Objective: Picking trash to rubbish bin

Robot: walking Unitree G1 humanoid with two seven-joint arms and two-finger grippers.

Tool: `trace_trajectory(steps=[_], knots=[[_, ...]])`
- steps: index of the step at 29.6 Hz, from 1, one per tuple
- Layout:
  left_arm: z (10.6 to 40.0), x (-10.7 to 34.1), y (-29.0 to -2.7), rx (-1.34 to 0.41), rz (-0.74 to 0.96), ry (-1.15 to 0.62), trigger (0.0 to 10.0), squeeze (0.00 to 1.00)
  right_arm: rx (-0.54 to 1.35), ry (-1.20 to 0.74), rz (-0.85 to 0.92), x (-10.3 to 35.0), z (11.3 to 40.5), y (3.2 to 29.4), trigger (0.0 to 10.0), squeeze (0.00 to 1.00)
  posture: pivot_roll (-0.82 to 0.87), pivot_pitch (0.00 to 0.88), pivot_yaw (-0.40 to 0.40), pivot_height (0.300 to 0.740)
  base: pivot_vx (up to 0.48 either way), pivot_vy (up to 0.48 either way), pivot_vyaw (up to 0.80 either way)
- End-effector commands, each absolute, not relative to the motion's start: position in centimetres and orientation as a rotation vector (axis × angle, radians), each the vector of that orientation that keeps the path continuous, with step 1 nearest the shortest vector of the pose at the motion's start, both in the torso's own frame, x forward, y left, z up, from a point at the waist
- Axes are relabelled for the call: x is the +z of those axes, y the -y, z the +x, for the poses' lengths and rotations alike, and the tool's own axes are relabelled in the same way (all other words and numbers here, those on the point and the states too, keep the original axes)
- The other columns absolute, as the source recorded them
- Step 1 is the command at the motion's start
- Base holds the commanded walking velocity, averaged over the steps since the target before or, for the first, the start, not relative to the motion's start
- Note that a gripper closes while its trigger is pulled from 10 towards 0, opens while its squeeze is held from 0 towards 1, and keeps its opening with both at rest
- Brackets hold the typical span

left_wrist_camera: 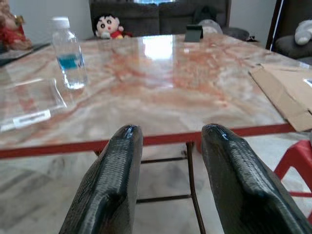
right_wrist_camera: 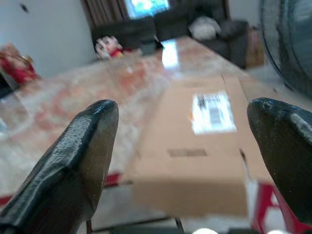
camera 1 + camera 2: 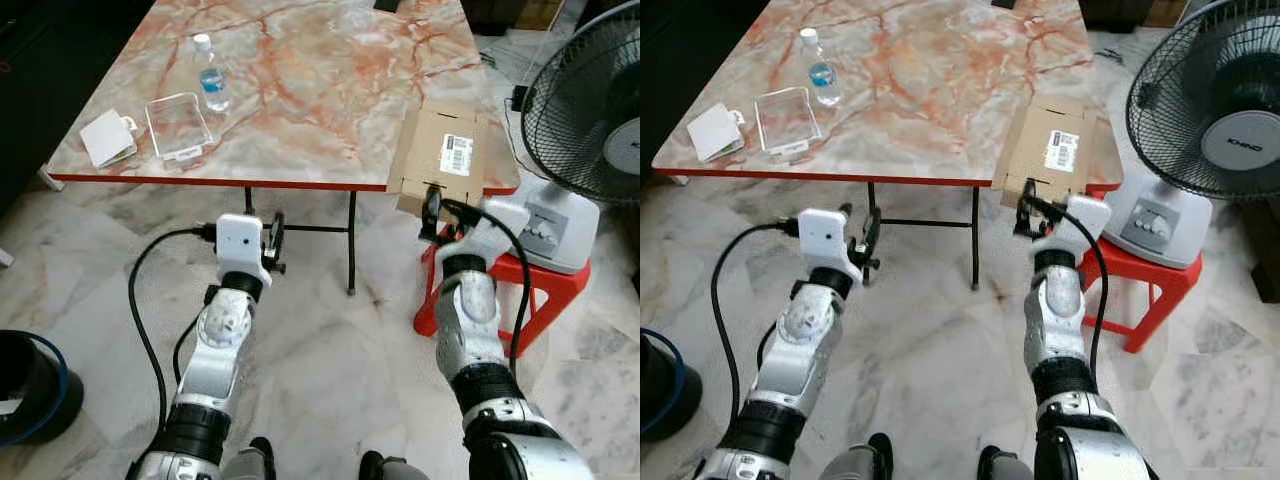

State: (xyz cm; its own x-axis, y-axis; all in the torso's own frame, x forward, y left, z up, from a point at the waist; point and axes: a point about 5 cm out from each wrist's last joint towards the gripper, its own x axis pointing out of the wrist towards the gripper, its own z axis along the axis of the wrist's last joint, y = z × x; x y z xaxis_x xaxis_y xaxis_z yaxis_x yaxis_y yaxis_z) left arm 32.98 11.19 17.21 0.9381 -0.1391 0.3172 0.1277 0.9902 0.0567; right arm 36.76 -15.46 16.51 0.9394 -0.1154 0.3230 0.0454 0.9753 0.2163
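The surface point(image 3: 300, 90) is a marble-patterned top with a red edge, standing on a pale marble floor point(image 3: 330, 350). A flattened cardboard box point(image 3: 440, 150) with a white label lies at the surface's near right corner, its near flap hanging over the edge. Toward the left side stand a small water bottle point(image 3: 211, 75) with a blue label, upright, and just beside it a clear plastic tray point(image 3: 179, 126). A white packet point(image 3: 108, 137) lies near the left corner, apart from the tray.

The right end effector point(image 3: 433, 215) is raised just in front of the box's near end, above the level of the surface, its fingers point(image 2: 78, 161) spread wide with nothing between them; the right wrist view looks along them at the box. The left end effector point(image 3: 274, 243) sits in front of the near edge of the surface, slightly above its level, fingers point(image 1: 109, 185) parted a little and empty.

A dark bin point(image 3: 30, 385) with a blue rim stands on the floor at the far left. A fan point(image 3: 590, 110) rests on a red stool point(image 3: 545, 285) to the right of the surface.
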Motion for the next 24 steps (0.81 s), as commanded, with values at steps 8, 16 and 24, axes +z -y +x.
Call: trace_trajectory(steps=[8, 16, 24], knots=[[33.7, 17.9, -11.7, -0.111, 0.133, 0.361, 10.0, 0.00, 0.064, 0.343, 0.207, 17.7, 37.5, 12.2, 10.0, 0.00, 0.13, 0.188, 0.008, 0.740, 0.172, 0.000, 0.00], [33.7, 17.9, -11.4, -0.113, 0.128, 0.367, 10.0, 0.00, 0.087, 0.346, 0.194, 17.6, 37.0, 10.9, 10.0, 0.00, 0.13, 0.185, 0.002, 0.740, 0.322, 0.000, 0.00], [33.7, 17.8, -11.5, -0.105, 0.128, 0.371, 10.0, 0.00, 0.098, 0.335, 0.209, 17.6, 37.1, 11.1, 10.0, 0.00, 0.13, 0.187, 0.003, 0.740, 0.351, 0.000, 0.00]])
